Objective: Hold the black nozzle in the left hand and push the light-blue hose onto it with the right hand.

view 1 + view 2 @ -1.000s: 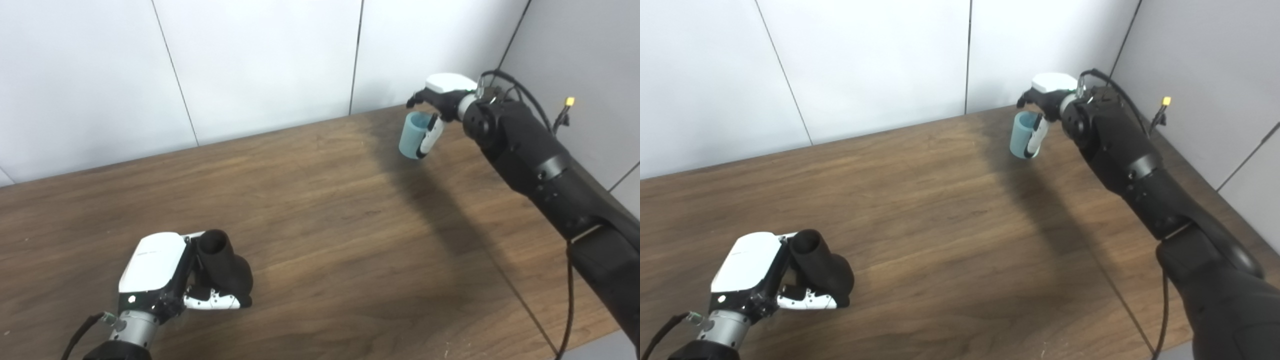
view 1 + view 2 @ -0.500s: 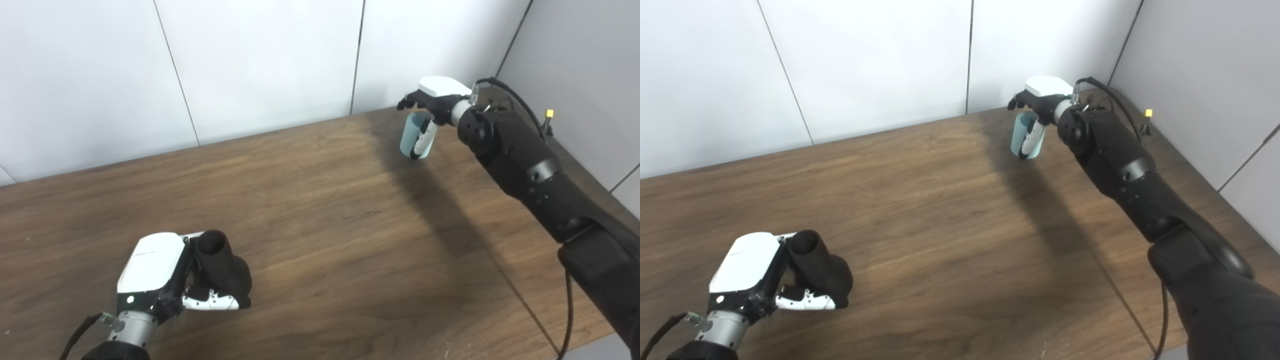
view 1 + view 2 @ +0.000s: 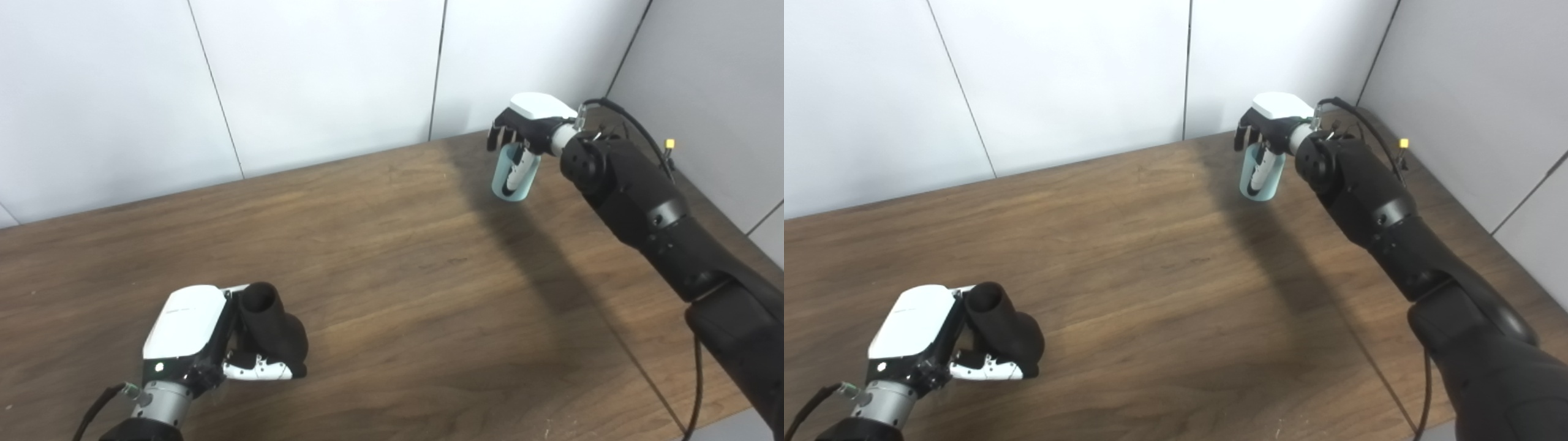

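The left hand [image 3: 187,334] is held above the brown wooden table [image 3: 392,282] near its front edge, its fingers [image 3: 260,369] wrapped around the black nozzle [image 3: 269,327]; the nozzle sits in its grip just beside the hand's white back, tilted, with its round open mouth facing up and away from the front edge; the wider base points down toward the table surface. Well apart from the nozzle, toward the far right corner of the table, the right hand [image 3: 1268,128] is raised above the wood with its fingers [image 3: 1258,171] closed around the light-blue hose [image 3: 1257,177]; the hose is a short pale-blue tube, standing roughly upright below the hand's white back, its lower end still on the table; dark fingertips curl over its upper rim on the side toward the nozzle. The right arm [image 3: 649,208] stretches from the lower right corner of the view to that hand; a black cable [image 3: 621,116] loops beside its wrist. White wall panels [image 3: 306,79] stand behind the table.
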Tool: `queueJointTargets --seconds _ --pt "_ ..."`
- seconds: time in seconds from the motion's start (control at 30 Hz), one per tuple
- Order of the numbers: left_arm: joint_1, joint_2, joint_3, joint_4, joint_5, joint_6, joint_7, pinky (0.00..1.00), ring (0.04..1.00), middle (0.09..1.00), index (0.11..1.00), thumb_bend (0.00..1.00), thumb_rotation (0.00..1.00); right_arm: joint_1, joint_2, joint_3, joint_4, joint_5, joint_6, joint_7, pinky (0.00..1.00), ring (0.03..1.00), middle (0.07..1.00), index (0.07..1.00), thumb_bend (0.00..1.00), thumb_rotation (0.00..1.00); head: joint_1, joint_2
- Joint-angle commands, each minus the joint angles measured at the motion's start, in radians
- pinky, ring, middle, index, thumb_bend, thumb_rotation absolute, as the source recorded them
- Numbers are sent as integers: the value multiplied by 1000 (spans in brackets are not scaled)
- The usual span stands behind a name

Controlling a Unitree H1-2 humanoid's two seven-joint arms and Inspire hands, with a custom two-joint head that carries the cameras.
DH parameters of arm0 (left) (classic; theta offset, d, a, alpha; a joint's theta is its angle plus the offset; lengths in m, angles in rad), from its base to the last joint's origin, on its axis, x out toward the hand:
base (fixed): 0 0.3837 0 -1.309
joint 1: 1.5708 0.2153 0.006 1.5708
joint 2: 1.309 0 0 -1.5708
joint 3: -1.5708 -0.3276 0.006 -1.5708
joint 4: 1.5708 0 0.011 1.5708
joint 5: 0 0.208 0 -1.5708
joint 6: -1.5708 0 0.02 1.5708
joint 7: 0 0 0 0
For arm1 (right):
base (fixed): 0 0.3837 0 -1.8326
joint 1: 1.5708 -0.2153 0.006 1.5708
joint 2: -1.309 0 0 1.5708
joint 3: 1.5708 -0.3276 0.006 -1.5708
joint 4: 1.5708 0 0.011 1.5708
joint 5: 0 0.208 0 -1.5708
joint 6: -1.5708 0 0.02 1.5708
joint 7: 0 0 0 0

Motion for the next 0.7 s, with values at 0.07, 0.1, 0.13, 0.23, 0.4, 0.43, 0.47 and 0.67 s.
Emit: queueJointTargets --seconds 0.07,0.1,0.13,0.23,0.4,0.43,0.47,0.67 --pt "-1 14 5 -13 8 2 -10 427 509 487 475 503 0 -26 -63 -13 -43 -2 -29 -3 539 569 494 482 530 0 -2 2" --pt "-1 13 5 -13 9 2 -7 428 510 488 474 503 0 -21 -65 -18 -51 4 -31 -1 641 656 582 482 527 63 1 4" --pt "-1 11 6 -13 9 2 -4 428 510 488 474 503 0 -17 -66 -21 -57 8 -28 3 722 724 646 481 525 95 2 5" --pt "-2 9 7 -14 10 3 -2 420 509 490 473 503 0 -16 -66 -19 -65 9 -8 24 779 779 717 482 523 125 4 7" --pt "-4 10 7 -18 13 0 -5 416 504 483 478 504 0 -15 -56 -30 -72 24 7 28 779 733 625 482 520 122 4 9" --pt "-4 10 7 -17 13 -1 -1 413 502 481 480 504 0 -15 -57 -30 -74 25 6 28 774 727 624 482 520 122 4 9" --pt "-4 9 8 -17 11 -2 0 410 501 480 481 504 0 -15 -56 -31 -76 25 6 27 753 712 623 483 520 122 4 9" --pt "-3 7 8 -21 14 0 1 402 496 474 485 505 0 -16 -57 -39 -103 52 -6 34 608 619 511 479 529 12 6 12"
